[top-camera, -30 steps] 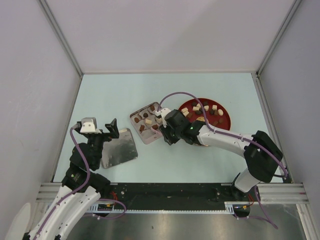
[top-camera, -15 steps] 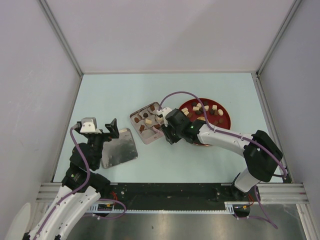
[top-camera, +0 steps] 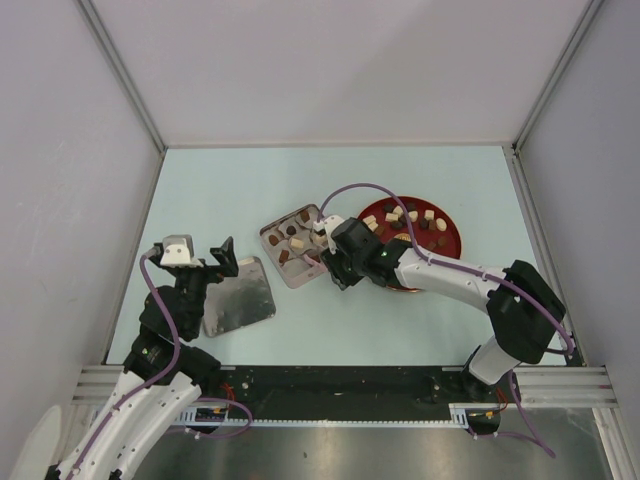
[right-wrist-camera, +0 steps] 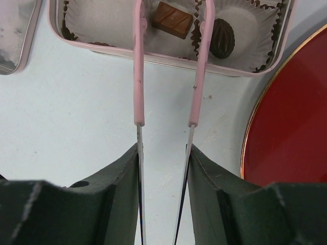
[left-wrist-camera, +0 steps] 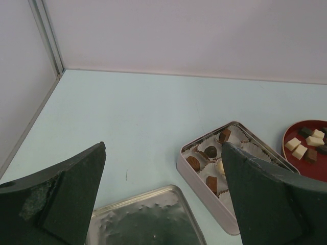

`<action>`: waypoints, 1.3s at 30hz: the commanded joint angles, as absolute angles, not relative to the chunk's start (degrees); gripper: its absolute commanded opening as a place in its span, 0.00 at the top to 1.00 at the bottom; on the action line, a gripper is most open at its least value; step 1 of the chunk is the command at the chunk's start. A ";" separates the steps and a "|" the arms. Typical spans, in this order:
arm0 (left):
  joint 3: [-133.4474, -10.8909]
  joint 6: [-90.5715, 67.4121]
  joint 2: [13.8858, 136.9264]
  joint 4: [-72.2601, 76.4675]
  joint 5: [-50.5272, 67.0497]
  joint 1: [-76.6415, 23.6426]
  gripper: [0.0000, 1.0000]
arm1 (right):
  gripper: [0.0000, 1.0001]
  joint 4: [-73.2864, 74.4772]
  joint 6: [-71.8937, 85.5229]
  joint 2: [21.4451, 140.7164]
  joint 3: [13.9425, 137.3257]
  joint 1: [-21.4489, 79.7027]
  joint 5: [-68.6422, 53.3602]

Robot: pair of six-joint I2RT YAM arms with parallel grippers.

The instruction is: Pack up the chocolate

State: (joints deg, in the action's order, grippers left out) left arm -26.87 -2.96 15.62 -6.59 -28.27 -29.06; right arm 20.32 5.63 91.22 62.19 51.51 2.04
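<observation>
Lying in the tin, a reddish-brown chocolate sits between the tips of pink tongs the right gripper pinches, visible from its wrist. Overhead, the left gripper gapes empty near the lid at the tin's 8 o'clock

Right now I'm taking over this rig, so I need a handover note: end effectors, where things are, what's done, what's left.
Left end effector: open, empty, by the tin lid.
Right end effector: shut on pink tongs, tips in the square tin around a reddish-brown chocolate, apparently not pinching it.
Done: several chocolates sit in the tin's paper cups.
Left: more pieces on the red plate; lid off.
</observation>
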 commanded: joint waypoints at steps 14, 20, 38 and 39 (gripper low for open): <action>-26.63 -2.20 14.85 -5.19 -28.30 -28.65 0.00 | 0.57 21.09 8.08 81.65 64.69 48.17 9.84; -26.63 -2.11 14.85 -5.36 -28.39 -28.65 0.00 | 0.55 25.13 8.88 81.12 64.51 44.21 14.41; -26.63 -2.11 15.12 -5.27 -28.39 -28.65 0.00 | 0.55 20.31 3.87 81.91 53.79 31.82 6.86; -26.63 -2.11 15.12 -5.36 -28.39 -28.65 0.00 | 0.55 20.13 3.61 82.09 53.62 30.77 5.64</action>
